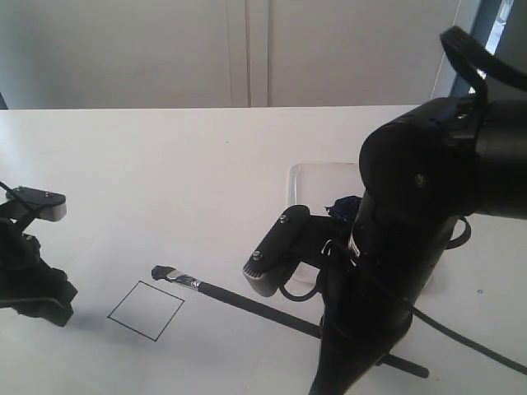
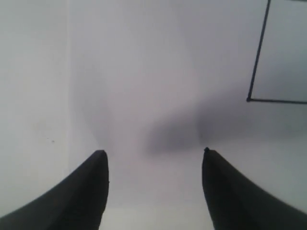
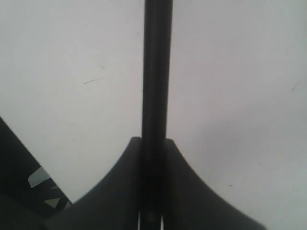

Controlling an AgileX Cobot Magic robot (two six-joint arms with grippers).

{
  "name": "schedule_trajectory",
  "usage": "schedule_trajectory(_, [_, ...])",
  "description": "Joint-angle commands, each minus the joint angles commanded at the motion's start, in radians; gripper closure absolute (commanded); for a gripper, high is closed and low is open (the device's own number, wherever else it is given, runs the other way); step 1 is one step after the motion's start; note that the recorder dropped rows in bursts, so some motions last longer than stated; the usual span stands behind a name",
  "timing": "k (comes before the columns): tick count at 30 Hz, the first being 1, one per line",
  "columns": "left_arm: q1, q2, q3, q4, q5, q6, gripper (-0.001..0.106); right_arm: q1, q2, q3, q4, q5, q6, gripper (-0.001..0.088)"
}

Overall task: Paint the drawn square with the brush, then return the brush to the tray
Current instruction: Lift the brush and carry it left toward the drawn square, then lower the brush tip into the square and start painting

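The right gripper [image 3: 153,141], jaws pinching the brush [image 1: 239,300] by its handle, stands in front of the tray [image 1: 317,177]. The left gripper [image 2: 154,152] hangs spread and empty. The square [image 1: 146,310] is blank, with the bristles [image 1: 161,271] just beside its far corner. It is probably best to tip them down, sweep inward and stay within the outline.

White table [image 1: 165,164], translucent tray [image 1: 323,186] at right, drawn square [image 1: 146,310] front left

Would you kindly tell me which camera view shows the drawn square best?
The exterior view: the whole drawn square is visible, its inside white, with the brush tip beside it. The left wrist view catches only one corner; the right wrist view shows none of it.
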Motion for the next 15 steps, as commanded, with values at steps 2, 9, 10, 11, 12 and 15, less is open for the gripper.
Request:
schedule_trajectory(2, [-0.009,0.002,0.000,0.014,-0.002,0.002,0.044,0.000,0.000,0.000,0.000,0.000,0.000,0.0868])
schedule_trajectory(9, [-0.052,0.033,0.000,0.070,-0.004,-0.034,0.046,0.000,0.000,0.000,0.000,0.000,0.000,0.0868])
schedule_trajectory(10, [-0.052,0.043,0.000,0.070,-0.004,-0.034,0.046,0.000,0.000,0.000,0.000,0.000,0.000,0.0868])
schedule_trajectory(11, [-0.052,0.052,0.000,0.070,-0.004,-0.036,0.046,0.000,0.000,0.000,0.000,0.000,0.000,0.0868])
schedule_trajectory(12, [-0.052,0.062,0.000,0.072,-0.007,-0.040,0.046,0.000,0.000,0.000,0.000,0.000,0.000,0.0868])
schedule_trajectory(15, [-0.052,0.093,0.000,0.072,-0.018,-0.058,0.046,0.000,0.000,0.000,0.000,0.008,0.000,0.0868])
